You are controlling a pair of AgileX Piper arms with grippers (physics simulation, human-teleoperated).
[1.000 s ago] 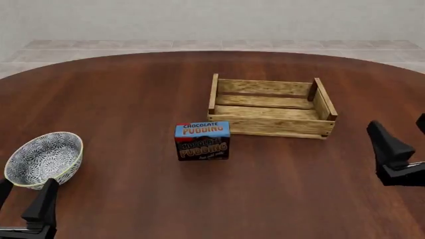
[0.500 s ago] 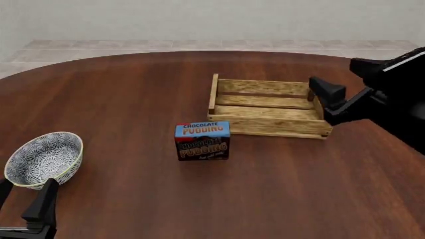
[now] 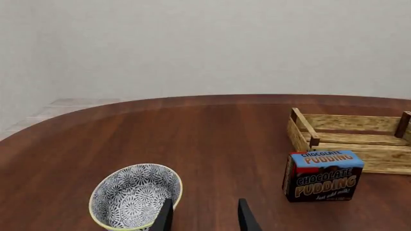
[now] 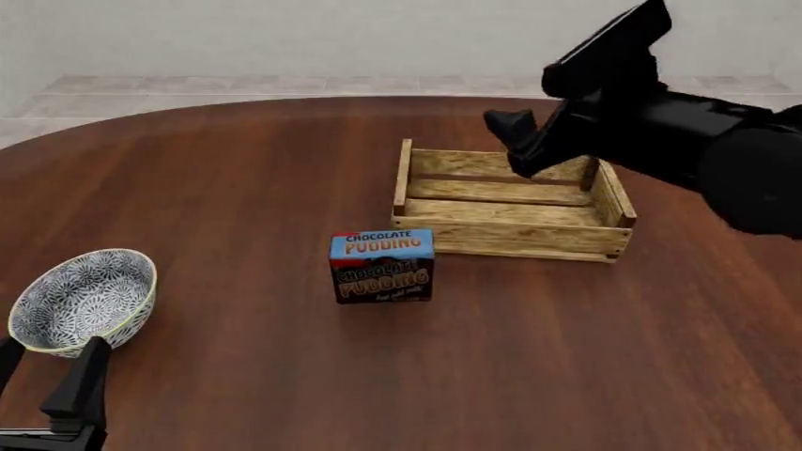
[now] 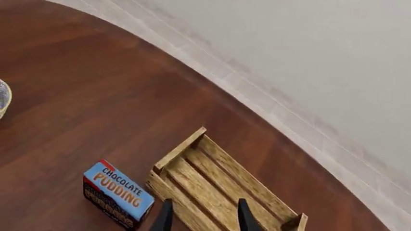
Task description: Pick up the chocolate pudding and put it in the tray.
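Note:
The chocolate pudding (image 4: 382, 266) is a small carton with a blue top and dark brown lower part. It stands upright on the table just left of the front of the tray (image 4: 512, 202), a shallow crate of light wooden slats. My right gripper (image 4: 514, 132) hangs high up, short of the tray, open and empty. Its wrist view looks down on the pudding (image 5: 119, 192) and the tray (image 5: 218, 185) past the gripper (image 5: 202, 216). My left gripper (image 4: 44, 376) is open and empty at the near left, far from the pudding (image 3: 323, 175) and the tray (image 3: 353, 139).
A round white-and-grey patterned bowl (image 4: 85, 296) sits at the near left, just ahead of my left gripper (image 3: 204, 219); it also shows in the left wrist view (image 3: 134, 195). The brown table's rounded far edge (image 4: 376, 101) lies behind the tray.
My right arm has swung up and to the left, from low at the table's right side to high up, short of the tray. The left arm, pudding, tray and bowl have not moved.

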